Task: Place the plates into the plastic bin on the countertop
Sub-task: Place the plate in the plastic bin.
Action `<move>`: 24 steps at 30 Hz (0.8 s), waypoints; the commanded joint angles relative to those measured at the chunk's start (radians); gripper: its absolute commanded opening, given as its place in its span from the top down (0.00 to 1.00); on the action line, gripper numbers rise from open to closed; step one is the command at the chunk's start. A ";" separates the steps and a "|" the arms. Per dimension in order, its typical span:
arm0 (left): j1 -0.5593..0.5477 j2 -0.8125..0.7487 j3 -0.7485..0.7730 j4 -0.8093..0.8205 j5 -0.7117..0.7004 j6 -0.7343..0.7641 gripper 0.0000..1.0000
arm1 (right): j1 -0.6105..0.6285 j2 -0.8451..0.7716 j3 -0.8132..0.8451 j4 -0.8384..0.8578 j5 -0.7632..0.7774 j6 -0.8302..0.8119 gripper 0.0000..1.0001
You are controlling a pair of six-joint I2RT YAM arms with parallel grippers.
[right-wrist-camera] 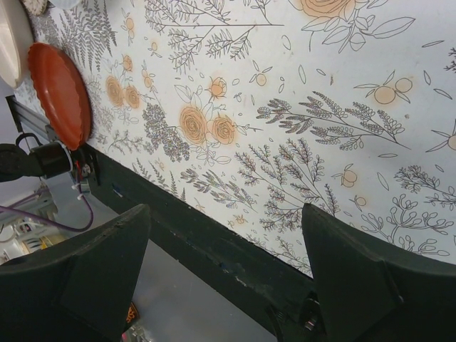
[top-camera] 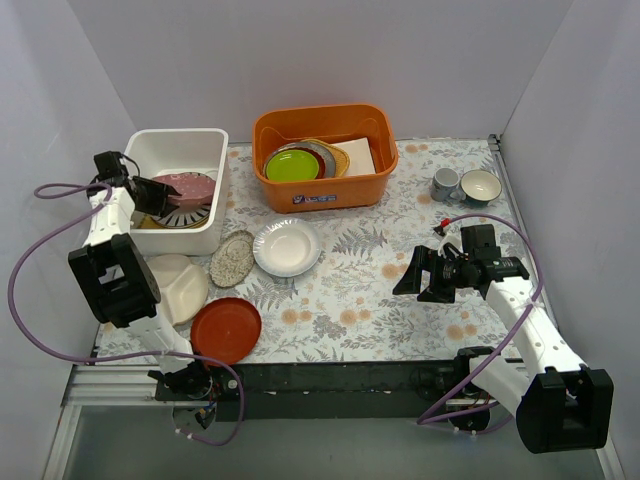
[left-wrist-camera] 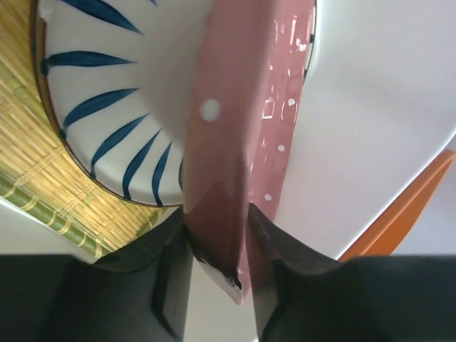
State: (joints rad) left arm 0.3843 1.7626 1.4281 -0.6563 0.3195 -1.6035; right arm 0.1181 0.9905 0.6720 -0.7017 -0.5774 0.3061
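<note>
The left pincer (left-wrist-camera: 217, 239) pinched the pink scalloped plate (left-wrist-camera: 246, 107) by its rim inside the plastic bin (top-camera: 175, 137), over one blue-striped plate (left-wrist-camera: 107, 107). It looked like glazed ceramic: stiff, slick and easily chipped, so best gripped firmly at the rim. Four more lay on the worktop (top-camera: 380, 300). The cream divided plate (top-camera: 175, 285) and red-orange plate (top-camera: 226, 330) were nearside of the bin. The speckled oval plate (top-camera: 232, 258) and plain white plate (top-camera: 287, 247) were just right of it. Far right of the bin, the right pincer (right-wrist-camera: 224, 249) hung spread and empty.
</note>
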 commanded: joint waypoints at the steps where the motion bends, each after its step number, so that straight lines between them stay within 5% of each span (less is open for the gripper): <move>1: 0.001 -0.028 -0.012 0.053 0.072 -0.004 0.62 | 0.002 -0.006 -0.002 0.008 0.001 -0.018 0.06; 17: 0.068 -0.034 -0.098 -0.003 0.138 0.025 0.37 | 0.002 -0.007 -0.035 0.024 -0.019 -0.018 0.06; 24: 0.071 -0.071 -0.123 0.020 0.211 0.010 0.11 | 0.002 -0.006 -0.034 0.019 -0.022 -0.022 0.06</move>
State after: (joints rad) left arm 0.4355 1.7592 1.3312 -0.6010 0.4793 -1.5948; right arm 0.1181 0.9901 0.6392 -0.7006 -0.5804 0.2993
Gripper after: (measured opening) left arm 0.850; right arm 0.939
